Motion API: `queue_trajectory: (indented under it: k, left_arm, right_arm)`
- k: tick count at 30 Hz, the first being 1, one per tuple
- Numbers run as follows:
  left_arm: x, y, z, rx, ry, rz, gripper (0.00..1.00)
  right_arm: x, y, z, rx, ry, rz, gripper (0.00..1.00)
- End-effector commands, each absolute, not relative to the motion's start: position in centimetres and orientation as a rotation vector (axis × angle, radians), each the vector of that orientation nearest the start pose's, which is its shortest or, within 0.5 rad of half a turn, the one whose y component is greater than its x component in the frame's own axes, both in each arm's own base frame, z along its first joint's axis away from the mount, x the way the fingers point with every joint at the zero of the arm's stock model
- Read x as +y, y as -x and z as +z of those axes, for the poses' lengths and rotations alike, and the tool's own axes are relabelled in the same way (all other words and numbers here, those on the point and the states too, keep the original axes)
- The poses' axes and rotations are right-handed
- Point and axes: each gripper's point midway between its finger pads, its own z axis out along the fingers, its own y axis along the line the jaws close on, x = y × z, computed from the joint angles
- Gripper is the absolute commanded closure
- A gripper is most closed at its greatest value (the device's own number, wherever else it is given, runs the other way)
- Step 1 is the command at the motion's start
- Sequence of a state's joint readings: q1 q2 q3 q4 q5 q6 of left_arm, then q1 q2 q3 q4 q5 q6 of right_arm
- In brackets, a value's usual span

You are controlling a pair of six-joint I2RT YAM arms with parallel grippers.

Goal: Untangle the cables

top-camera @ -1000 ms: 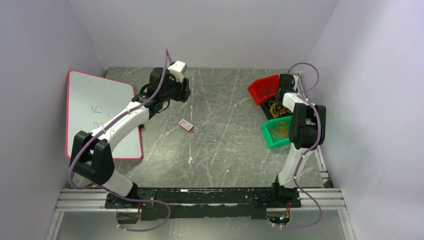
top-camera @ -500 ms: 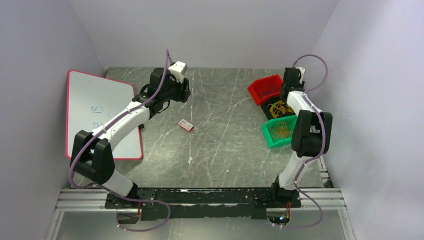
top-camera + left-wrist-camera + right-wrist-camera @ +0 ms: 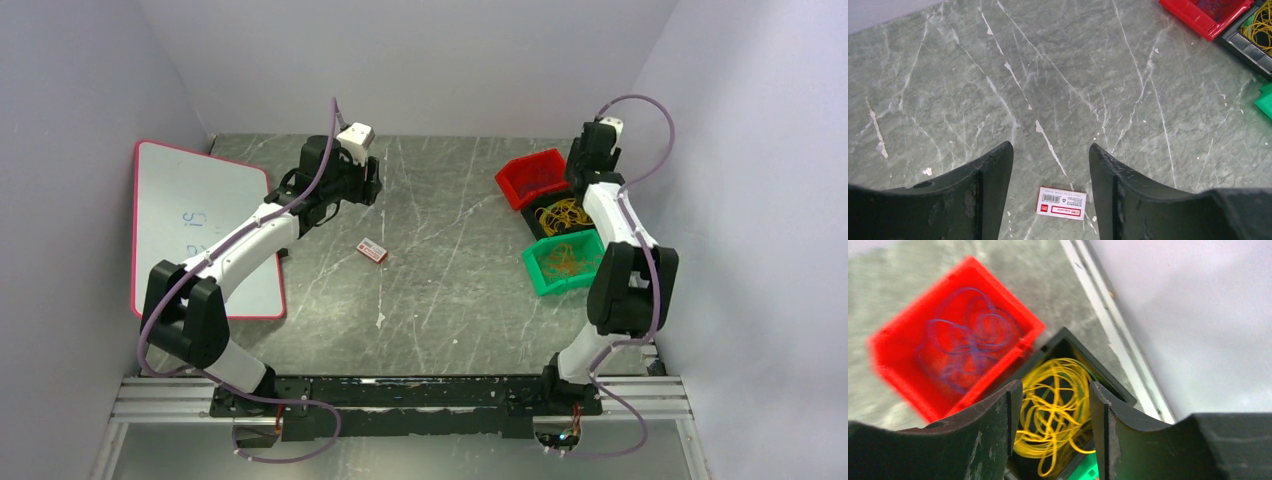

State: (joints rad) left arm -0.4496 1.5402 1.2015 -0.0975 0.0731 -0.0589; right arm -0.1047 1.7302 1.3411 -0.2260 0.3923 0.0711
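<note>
Cables [image 3: 1053, 410] lie separated by colour in red bin [image 3: 512, 187], black bin [image 3: 1084, 351], green bin [image 3: 536, 272]; untangling seems nearly done. Left gripper [image 3: 1050, 150], right gripper [image 3: 1054, 387]: jaws apart, empty.

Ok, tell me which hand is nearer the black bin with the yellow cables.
Right. The right hand hangs above the black bin, open over its yellow cables; the left hand is far off to the left, near the small card.

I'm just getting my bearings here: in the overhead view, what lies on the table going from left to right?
Whiteboard → small card → red bin → green bin. The black bin overlaps both of the other bins, so I leave it out of the order.
</note>
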Motion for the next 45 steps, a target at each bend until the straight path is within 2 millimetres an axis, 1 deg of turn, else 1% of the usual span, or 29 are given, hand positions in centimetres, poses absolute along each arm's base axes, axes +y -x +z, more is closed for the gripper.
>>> queue_trajectory:
  k: [1, 4, 6, 7, 10, 12, 13, 15, 17, 20, 23, 26, 28, 30, 31, 33, 34, 36, 39, 41, 45]
  left_arm:
    - [-21.4, -42.6, 21.7, 1.959, -0.402, -0.370, 0.36]
    - [-21.0, -42.8, 21.8, 1.959, -0.377, -0.346, 0.31]
    - [-20.8, -42.8, 21.9, 1.953, -0.369, -0.339, 0.29]
    - [-20.7, -42.8, 22.0, 1.953, -0.365, -0.338, 0.28]
    - [-20.5, -42.9, 22.2, 1.948, -0.345, -0.326, 0.24]
    - [-19.8, -43.1, 22.3, 1.945, -0.317, -0.294, 0.21]
    - [-19.4, -43.2, 22.6, 1.941, -0.302, -0.278, 0.20]
    - [-18.7, -43.2, 23.0, 1.928, -0.274, -0.251, 0.17]
    - [-18.1, -43.2, 23.7, 1.910, -0.247, -0.228, 0.11]
    - [-17.5, -42.7, 24.9, 1.881, -0.218, -0.217, 0.10]
    - [-16.9, -42.0, 26.4, 1.865, -0.179, -0.219, 0.09]
    - [-16.4, -40.6, 27.8, 1.855, -0.143, -0.252, 0.09]
    - [-15.8, -39.2, 28.5, 1.843, -0.104, -0.277, 0.10]
    - [-15.1, -37.7, 28.7, 1.836, -0.051, -0.301, 0.10]
    - [-14.6, -36.9, 28.6, 1.833, -0.027, -0.306, 0.11]
    - [-13.7, -35.4, 29.0, 1.811, 0.022, -0.324, 0.11]
    - [-13.4, -34.6, 28.5, 1.808, 0.027, -0.331, 0.11]
    - [-13.0, -33.3, 28.6, 1.789, 0.018, -0.348, 0.11]
    - [-12.4, -31.9, 29.1, 1.762, 0.028, -0.362, 0.11]
    - [-12.0, -31.2, 29.1, 1.756, 0.034, -0.365, 0.11]
    - [-10.9, -30.5, 28.5, 1.776, 0.064, -0.319, 0.11]
  right_arm:
    - [-7.3, -48.2, 23.3, 1.940, -0.328, -0.117, 0.44]
    - [-3.7, -47.7, 26.3, 1.836, -0.246, 0.112, 0.40]
    - [-1.4, -47.1, 27.5, 1.801, -0.197, 0.243, 0.37]
    - [-0.6, -46.8, 28.0, 1.789, -0.178, 0.290, 0.34]
    - [1.3, -45.6, 29.1, 1.772, -0.124, 0.396, 0.18]
    - [2.1, -44.6, 29.4, 1.771, -0.098, 0.436, 0.02]
    - [2.4, -44.2, 29.3, 1.775, -0.092, 0.445, 0.00]
    - [2.6, -43.2, 28.9, 1.792, -0.074, 0.444, 0.00]
    - [2.7, -42.2, 28.4, 1.816, -0.051, 0.428, 0.00]
    - [3.6, -40.6, 27.6, 1.860, -0.008, 0.408, 0.00]
    - [5.0, -39.2, 27.2, 1.885, 0.009, 0.400, 0.00]
    - [7.5, -37.9, 26.9, 1.881, 0.047, 0.401, 0.00]
    - [9.6, -37.0, 26.2, 1.875, 0.067, 0.427, 0.00]
    - [11.6, -36.1, 26.0, 1.860, 0.082, 0.472, 0.00]
    - [12.4, -35.7, 25.9, 1.858, 0.076, 0.489, 0.00]
    - [14.0, -34.8, 25.7, 1.846, 0.096, 0.514, 0.00]
    - [14.7, -34.4, 25.6, 1.837, 0.121, 0.528, 0.00]
    - [16.2, -33.5, 25.3, 1.827, 0.186, 0.564, 0.00]
    - [16.8, -33.0, 24.4, 1.860, 0.217, 0.571, 0.00]
    - [17.0, -32.7, 23.7, 1.882, 0.254, 0.560, 0.00]
    - [16.0, -32.3, 23.1, 1.889, 0.236, 0.500, 0.00]
